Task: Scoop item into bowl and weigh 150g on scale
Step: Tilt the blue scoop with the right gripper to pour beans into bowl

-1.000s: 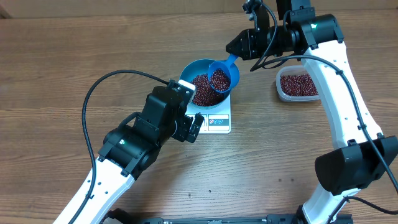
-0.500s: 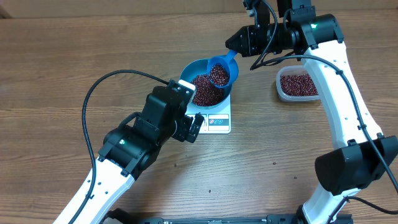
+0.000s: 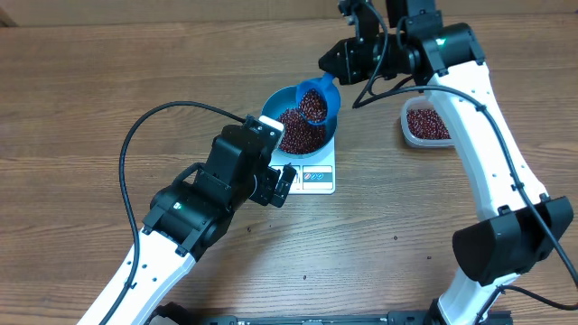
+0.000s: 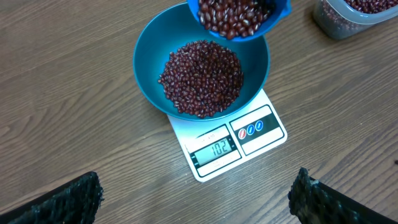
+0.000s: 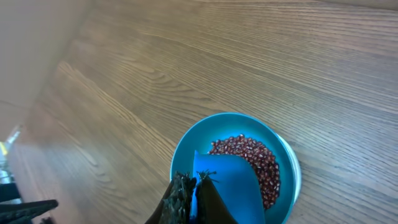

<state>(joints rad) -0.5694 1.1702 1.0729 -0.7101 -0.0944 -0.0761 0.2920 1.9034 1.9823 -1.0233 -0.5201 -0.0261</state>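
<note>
- Left arm reaches in from the lower left, elbow bent; the left end effector points down at the surface, fingers spread wide.
- Right arm arches in from the lower right, wrist turned left; the right end effector is clamped on the scoop handle.

The right gripper has carried the bean-filled scoop leftward, farther over the bowl

The left arm and right arm wear white shells with bulky black joints. A black cable loops off the left one. The left claw has black, rough-textured fingers.
</note>
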